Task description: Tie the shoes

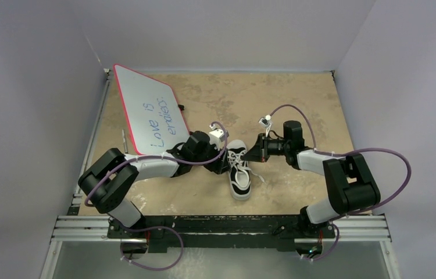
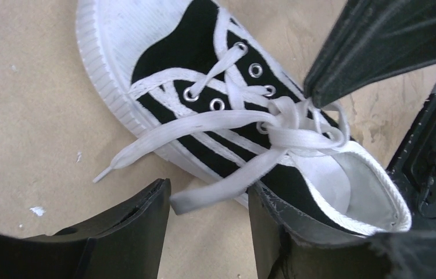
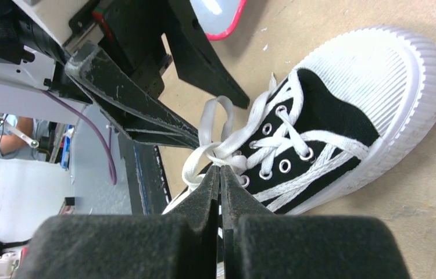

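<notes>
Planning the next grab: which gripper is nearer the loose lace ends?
Left. The left gripper straddles one lace end, fingers open; the right gripper is shut at the knot.

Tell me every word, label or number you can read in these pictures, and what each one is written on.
"Love is": handwritten in blue, first line on the whiteboard lying at the left of the table.
"endless": second line on the same board; the last letters are small, so this reading is likely but not certain.
sneaker: no brand, label or number can be read on it in any view.
Nothing else in the pictures carries readable text.
</notes>
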Available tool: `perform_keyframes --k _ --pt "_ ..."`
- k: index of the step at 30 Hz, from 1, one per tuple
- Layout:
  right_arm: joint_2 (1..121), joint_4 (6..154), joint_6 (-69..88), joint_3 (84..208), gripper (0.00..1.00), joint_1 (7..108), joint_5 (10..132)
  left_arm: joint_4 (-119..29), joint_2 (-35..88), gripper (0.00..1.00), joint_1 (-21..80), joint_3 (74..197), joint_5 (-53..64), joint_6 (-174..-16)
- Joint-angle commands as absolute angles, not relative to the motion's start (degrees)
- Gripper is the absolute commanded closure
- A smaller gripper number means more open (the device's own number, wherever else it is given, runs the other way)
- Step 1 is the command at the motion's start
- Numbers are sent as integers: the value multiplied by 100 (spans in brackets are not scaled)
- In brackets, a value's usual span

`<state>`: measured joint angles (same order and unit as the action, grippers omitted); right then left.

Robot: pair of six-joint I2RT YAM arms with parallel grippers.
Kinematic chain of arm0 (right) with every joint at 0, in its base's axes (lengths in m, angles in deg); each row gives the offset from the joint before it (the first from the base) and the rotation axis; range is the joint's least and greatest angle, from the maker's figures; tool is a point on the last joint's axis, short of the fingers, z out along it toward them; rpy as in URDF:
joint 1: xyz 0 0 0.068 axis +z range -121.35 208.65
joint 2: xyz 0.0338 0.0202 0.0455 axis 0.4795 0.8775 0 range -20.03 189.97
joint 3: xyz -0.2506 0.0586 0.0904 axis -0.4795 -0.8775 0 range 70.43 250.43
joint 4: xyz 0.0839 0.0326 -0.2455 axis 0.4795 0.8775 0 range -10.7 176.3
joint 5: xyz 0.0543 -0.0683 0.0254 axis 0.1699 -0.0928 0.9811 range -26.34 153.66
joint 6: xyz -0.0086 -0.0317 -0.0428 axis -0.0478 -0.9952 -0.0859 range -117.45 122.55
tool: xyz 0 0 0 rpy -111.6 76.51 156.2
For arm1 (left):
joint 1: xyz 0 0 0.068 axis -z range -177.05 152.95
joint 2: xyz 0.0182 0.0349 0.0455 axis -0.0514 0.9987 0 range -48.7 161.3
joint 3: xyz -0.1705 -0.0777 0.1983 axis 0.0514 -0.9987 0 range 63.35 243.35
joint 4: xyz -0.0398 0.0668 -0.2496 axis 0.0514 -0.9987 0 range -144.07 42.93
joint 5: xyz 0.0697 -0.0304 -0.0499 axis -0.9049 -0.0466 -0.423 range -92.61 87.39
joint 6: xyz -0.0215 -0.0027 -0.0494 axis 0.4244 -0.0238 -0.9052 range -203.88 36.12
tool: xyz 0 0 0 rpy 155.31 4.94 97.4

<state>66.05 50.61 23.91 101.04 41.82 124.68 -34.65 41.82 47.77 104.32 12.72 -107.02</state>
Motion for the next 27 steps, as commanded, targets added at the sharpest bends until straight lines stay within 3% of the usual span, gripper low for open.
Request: perform_keyframes --k 1,9,17,22,27 --pt "6438 5256 2234 10461 100 4210 12299 -2783 4129 54 4811 10431 1715 -10865" --pt "5829 6348 1888 10696 100 4206 11613 -2659 3926 72 4812 10225 1780 -11029" --pt "5547 7372 2194 10820 100 4210 10042 -2749 4034 95 4808 10138 1960 -11205" --pt "5767 7565 2257 10832 100 4210 9987 -2783 3983 100 4806 10005 2048 -11471" --pt "5723 7632 2456 10813 100 4210 9782 -3744 3931 100 4811 10175 1811 -11536"
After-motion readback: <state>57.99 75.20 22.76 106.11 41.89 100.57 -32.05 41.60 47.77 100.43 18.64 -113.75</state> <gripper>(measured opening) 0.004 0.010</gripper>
